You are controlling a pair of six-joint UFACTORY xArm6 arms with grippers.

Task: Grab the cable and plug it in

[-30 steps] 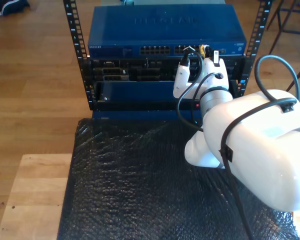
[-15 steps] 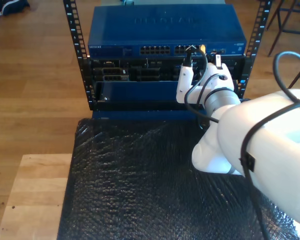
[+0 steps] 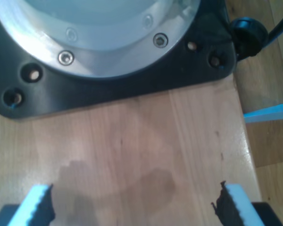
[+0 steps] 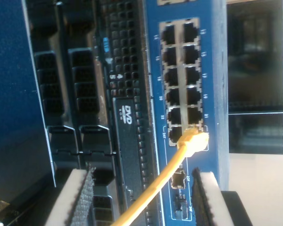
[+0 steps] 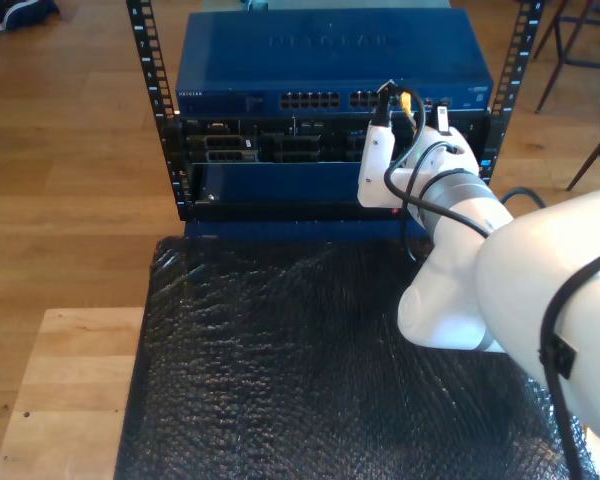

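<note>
In the first wrist view, my first hand (image 3: pixel 134 207) hangs idle with its pads spread wide and nothing between them, parked over bare wooden counter (image 3: pixel 146 155) right by a black mounting plate (image 3: pixel 132 82), so it's plainly sitting this one out. Over to the second wrist view: my second hand (image 4: pixel 144 200) is spread apart with the yellow cable (image 4: pixel 153 190) running loose between the pads, its plug (image 4: pixel 193 141) at a port of the blue switch (image 4: pixel 186 84), seated, I think. From the exterior view, that hand (image 5: pixel 412 115) is up at the switch (image 5: pixel 330 60) in the rack (image 5: pixel 155 120), toward that view's right, cable (image 5: pixel 406 100) at the port row.
</note>
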